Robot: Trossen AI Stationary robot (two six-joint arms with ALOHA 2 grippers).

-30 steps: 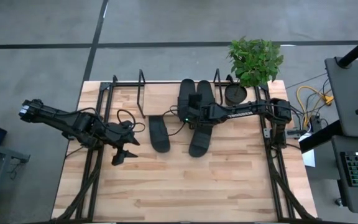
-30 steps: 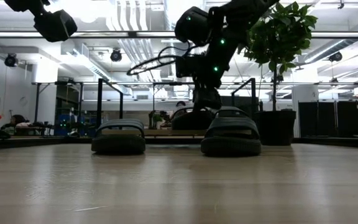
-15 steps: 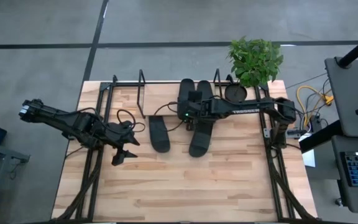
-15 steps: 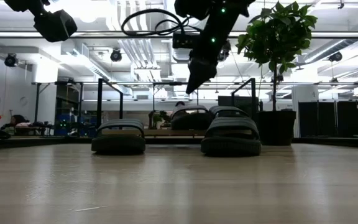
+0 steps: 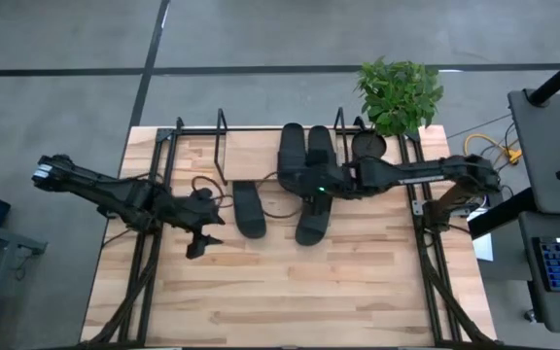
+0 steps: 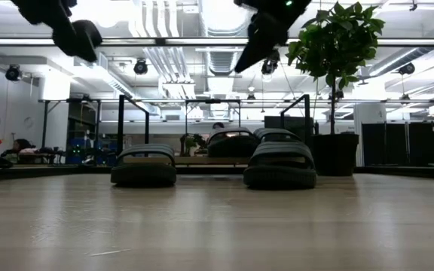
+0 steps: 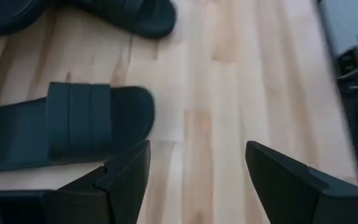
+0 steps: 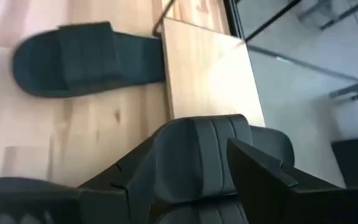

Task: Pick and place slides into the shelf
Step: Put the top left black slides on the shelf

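Observation:
Two black slides [image 5: 292,151] [image 5: 320,144] lie side by side on the shelf [image 5: 256,156] at the table's far side. The other two slides [image 5: 249,209] [image 5: 311,220] lie flat on the tabletop in front of it. My right gripper [image 5: 306,185] hangs open, high above the shelf's near edge. The slide on the shelf [image 8: 204,146] shows below its spread fingers, apart from them. My left gripper [image 5: 200,243] hovers open to the left of the left-hand table slide [image 7: 67,124], touching nothing.
A potted plant [image 5: 394,92] in a black pot [image 5: 367,146] stands just right of the shelf's right wire upright [image 5: 339,122]. Black frame rails run along the table's left and right sides. Bare wood stretches toward the near edge [image 5: 280,301].
My right gripper has lifted off the slide on the shelf, risen well above it and shifted toward the table's near edge, tipping less steeply down. That slide stays on the shelf. The two slides on the table have not moved.

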